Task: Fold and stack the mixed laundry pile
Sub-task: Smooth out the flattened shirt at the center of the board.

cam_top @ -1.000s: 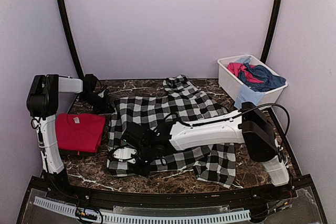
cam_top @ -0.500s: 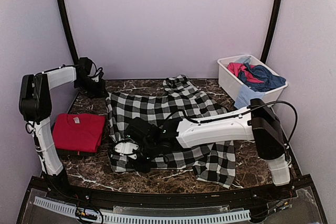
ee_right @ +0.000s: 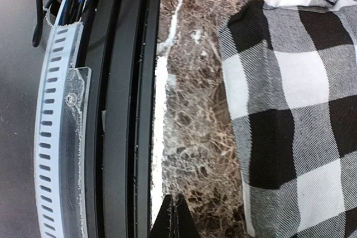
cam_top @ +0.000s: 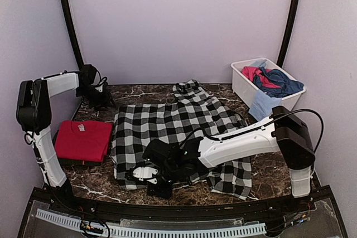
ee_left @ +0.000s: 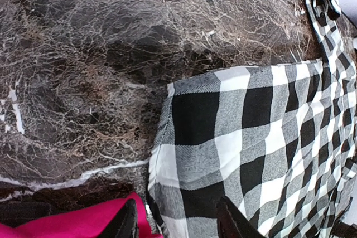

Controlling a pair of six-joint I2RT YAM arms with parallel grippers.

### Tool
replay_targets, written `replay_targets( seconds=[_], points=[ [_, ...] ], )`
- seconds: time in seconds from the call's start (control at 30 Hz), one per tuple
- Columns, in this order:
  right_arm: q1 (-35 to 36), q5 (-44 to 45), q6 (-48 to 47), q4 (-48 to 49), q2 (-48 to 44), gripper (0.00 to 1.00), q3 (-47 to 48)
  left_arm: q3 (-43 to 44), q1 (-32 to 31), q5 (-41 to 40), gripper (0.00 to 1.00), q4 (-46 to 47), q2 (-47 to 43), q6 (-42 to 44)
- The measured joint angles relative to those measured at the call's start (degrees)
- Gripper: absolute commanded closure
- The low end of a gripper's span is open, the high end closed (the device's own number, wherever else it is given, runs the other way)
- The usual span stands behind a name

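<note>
The black-and-white checked garment (cam_top: 173,124) lies spread flat on the marble table. A folded red tee (cam_top: 83,140) lies to its left. My left gripper (cam_top: 102,100) is open and empty above the garment's far-left corner; in the left wrist view (ee_left: 178,228) its fingers straddle the checked cloth (ee_left: 262,137) and the red tee's edge (ee_left: 83,224). My right gripper (cam_top: 156,187) is shut on nothing, over bare marble just off the garment's near-left corner; in the right wrist view (ee_right: 174,218) the checked cloth (ee_right: 290,110) lies to its right.
A white plastic tub (cam_top: 241,85) at the back right holds pink and navy pieces (cam_top: 270,79), and a light blue piece (cam_top: 261,103) hangs over its front wall. The black front rail (ee_right: 117,110) and a slotted cable duct (ee_right: 56,137) run along the near table edge.
My left gripper drew back from the garment's far-left corner toward the back left. My right gripper moved from over the cloth toward the near edge and is now off it.
</note>
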Motion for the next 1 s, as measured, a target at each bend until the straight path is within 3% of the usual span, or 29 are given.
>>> replay_targets(
  seconds=[0.33, 0.4, 0.47, 0.53, 0.73, 1.0],
  points=[
    [3.19, -4.26, 0.2, 1.09, 3.41, 0.97, 0.37, 2.34, 0.76, 1.99, 0.5, 3.3, 2.14, -2.4],
    [3.21, -4.17, 0.39, 0.98, 3.21, 0.82, 0.37, 4.13, 0.76, 3.74, 0.51, 4.52, 4.33, -2.29],
    [3.19, -3.54, 0.76, 0.74, 2.56, 0.6, 0.52, 6.03, 0.76, 5.16, 0.51, 4.9, 6.67, -2.1],
    [3.1, -2.73, 1.2, 0.39, 1.6, 0.51, 1.29, 7.04, 0.76, 6.14, 0.51, 5.31, 8.31, -1.95],
    [2.1, 0.98, 1.25, -1.11, 2.43, 0.47, 11.56, 7.15, 0.76, 7.32, 0.51, 5.09, 9.01, -1.2],
    [1.27, 6.73, -0.81, -3.93, 11.85, 0.48, 24.85, 7.1, 0.76, 8.04, 0.5, 5.09, 8.98, -0.96]
  ],
)
